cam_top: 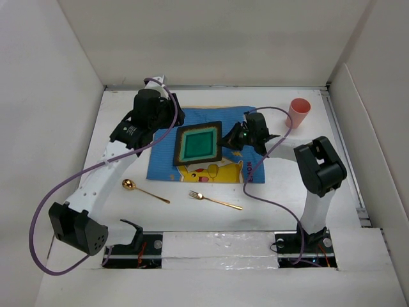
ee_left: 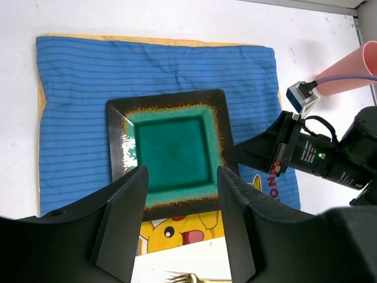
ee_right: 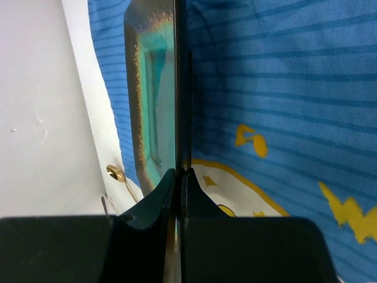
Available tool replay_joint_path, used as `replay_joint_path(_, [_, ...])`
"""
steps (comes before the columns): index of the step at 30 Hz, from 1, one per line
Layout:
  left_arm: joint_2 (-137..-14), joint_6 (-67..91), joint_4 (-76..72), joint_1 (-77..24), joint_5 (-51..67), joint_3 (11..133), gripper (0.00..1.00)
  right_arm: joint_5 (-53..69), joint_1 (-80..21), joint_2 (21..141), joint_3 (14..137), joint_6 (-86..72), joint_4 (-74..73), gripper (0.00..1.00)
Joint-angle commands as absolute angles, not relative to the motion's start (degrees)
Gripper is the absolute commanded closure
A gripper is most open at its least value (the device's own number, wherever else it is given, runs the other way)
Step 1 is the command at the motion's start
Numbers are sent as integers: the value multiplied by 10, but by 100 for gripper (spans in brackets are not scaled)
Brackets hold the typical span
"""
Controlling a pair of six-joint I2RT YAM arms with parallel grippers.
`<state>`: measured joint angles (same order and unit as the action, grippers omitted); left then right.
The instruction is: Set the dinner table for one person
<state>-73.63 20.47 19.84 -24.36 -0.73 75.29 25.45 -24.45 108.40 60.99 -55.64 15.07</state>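
Square plate (cam_top: 198, 144) over blue mat (cam_top: 167, 167), right gripper (cam_top: 225, 139) clamped shut on its right rim, plate stretching leftward from it. Empty left gripper (ee_left: 181, 172) hangs half open above the near edge.

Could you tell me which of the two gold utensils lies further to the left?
The spoon, known by its round bowl; the fork, with tines, lies to its right, near the blue mat and its front edge.

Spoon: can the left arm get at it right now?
Probably yes. The left hand is open and empty above the plate, and the spoon lies bare on the table on that arm's side, apart from the fork. The arm would have to fold back toward its base.
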Motion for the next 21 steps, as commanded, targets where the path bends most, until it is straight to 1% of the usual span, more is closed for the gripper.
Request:
replay_joint_path(1, [-714, 207, 178, -244, -10, 745, 53, 293, -245, 1064, 627, -565, 241, 98])
replay_joint_path(3, [-713, 207, 176, -244, -8, 742, 53, 288, -245, 1070, 626, -555, 222, 89])
replay_joint_path(4, [-714, 208, 177, -244, -8, 741, 52, 284, -245, 1071, 625, -548, 201, 78])
replay_joint_path(7, [-714, 208, 174, -244, -6, 736, 53, 267, -240, 1073, 633, -525, 151, 63])
replay_joint_path(10, [-715, 211, 167, -244, -4, 726, 53, 246, -240, 1080, 655, -492, 85, 57])
replay_joint_path(15, [-715, 214, 161, -244, -4, 722, 53, 236, -235, 1083, 672, -476, 20, 57])
replay_joint_path(20, [-715, 214, 155, -244, -4, 717, 53, 168, -229, 1057, 692, -426, -66, 54])
replay_joint_path(21, [-714, 214, 153, -244, -4, 715, 53, 161, -213, 1049, 695, -422, -84, 53])
